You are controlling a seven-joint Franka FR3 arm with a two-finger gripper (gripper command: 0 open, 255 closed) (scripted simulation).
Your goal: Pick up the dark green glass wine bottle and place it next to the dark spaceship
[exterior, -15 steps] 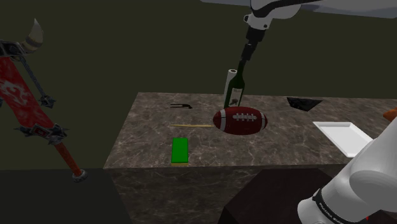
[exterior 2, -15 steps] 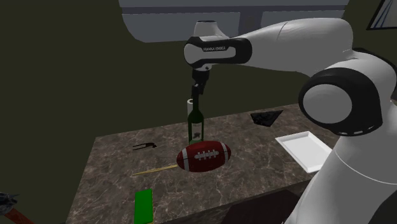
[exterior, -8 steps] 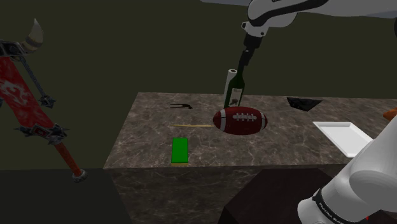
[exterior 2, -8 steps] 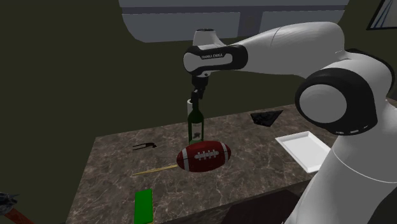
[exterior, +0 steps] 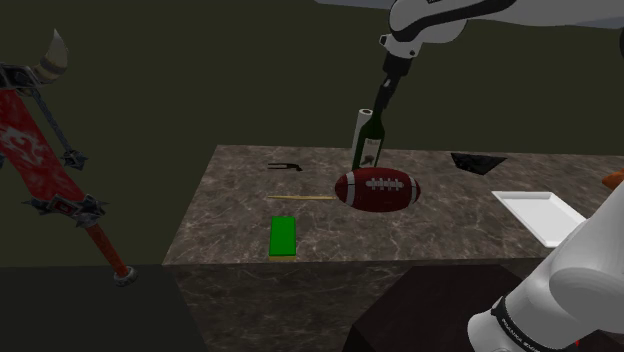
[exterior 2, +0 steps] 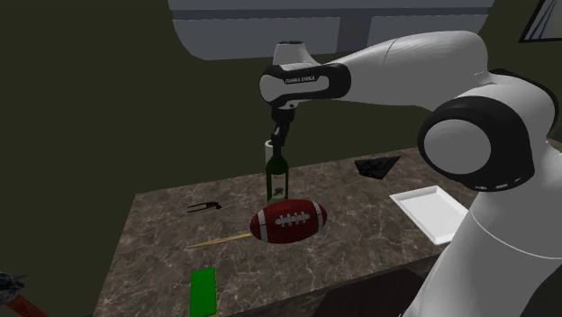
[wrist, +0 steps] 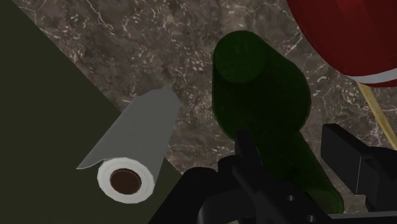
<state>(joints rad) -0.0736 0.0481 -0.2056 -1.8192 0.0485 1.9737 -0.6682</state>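
The dark green wine bottle (exterior: 368, 146) (exterior 2: 276, 176) stands upright at the back of the marble table (exterior: 450, 235). My gripper (exterior: 383, 100) (exterior 2: 278, 137) comes down at a slant onto the top of its neck. In the wrist view the bottle (wrist: 257, 89) runs between my two black fingers (wrist: 245, 147), which stand apart with a gap beside the neck, so the gripper (wrist: 296, 149) is still open around the bottle. The dark spaceship (exterior: 470, 162) (exterior 2: 376, 166), a flat black shape, lies at the table's back edge, towards the shoulder view's right of the bottle.
A red football (exterior: 377, 189) (exterior 2: 288, 221) (wrist: 350, 38) lies just in front of the bottle. A white paper roll (wrist: 130, 153) stands behind it. A white tray (exterior: 540, 212), a green block (exterior: 284, 236), a thin stick (exterior: 300, 198) and a small black tool (exterior: 285, 166) share the table.
The hand shifted slightly over the bottle's neck a second ago and has held still since. The bottle has not moved.
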